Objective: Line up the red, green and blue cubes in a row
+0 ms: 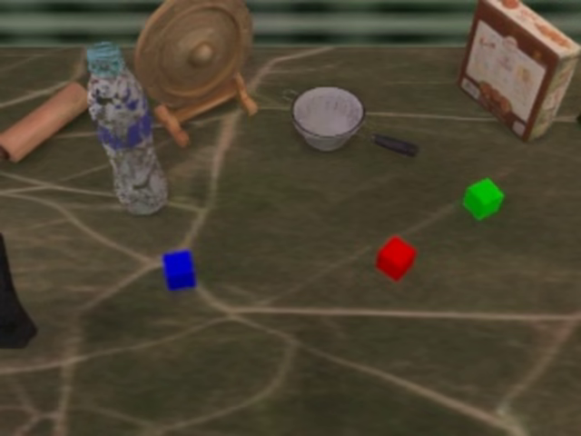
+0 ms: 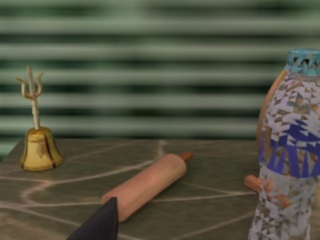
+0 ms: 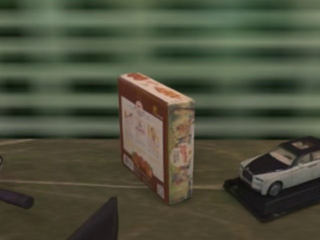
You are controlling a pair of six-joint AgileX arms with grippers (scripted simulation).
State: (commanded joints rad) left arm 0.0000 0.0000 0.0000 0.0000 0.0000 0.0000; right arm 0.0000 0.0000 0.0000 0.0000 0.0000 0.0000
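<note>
We had the blue cube [image 1: 179,270], red cube [image 1: 396,258] and green cube [image 1: 483,198] scattered apart; couldn't tell either gripper's fingers.

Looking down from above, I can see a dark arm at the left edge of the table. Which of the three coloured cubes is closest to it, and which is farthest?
From the left gripper, parked at the table's left edge in the top view:
1. Blue cube, left of the middle, nearest.
2. Red cube, right of the middle.
3. Green cube, farther right and farther back, farthest.
</note>
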